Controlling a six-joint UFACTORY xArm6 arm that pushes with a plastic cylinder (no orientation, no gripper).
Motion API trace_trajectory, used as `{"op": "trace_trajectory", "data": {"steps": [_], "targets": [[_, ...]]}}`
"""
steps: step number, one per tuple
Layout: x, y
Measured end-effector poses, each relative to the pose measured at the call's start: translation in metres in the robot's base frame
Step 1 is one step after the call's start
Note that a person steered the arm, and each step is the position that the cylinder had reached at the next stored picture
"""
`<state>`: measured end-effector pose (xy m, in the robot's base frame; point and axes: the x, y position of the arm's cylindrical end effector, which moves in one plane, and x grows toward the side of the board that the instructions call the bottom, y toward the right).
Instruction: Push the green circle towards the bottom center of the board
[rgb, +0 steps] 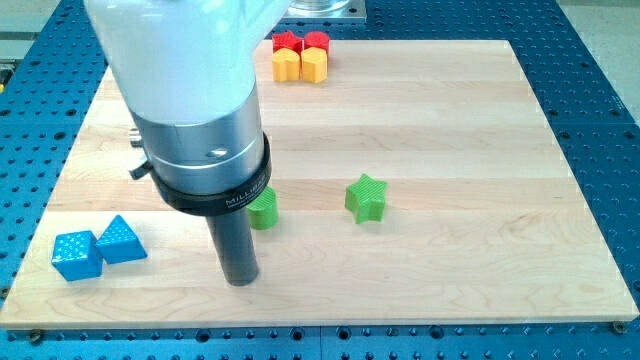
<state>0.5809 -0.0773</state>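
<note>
Camera view: the green circle (264, 210) sits left of centre on the worktop (450, 120), partly hidden behind the arm's collar, well apart from the green star (366, 198) to its right. My tip (240, 279) rests nearer than the circle and slightly left, seemingly just clear of it; that placement looks wrong for pushing it nearward, so I judge a reposition to its far side is needed. There are no fingers: the rod holds nothing.
</note>
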Motion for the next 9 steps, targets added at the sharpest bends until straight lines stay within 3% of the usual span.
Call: {"op": "trace_trajectory", "data": {"steps": [1,2,4,5,9], "targets": [[0.008,0.012],[-0.023,0.072],[-0.136,0.06],[-0.14,0.026],[-0.099,-0.009]]}}
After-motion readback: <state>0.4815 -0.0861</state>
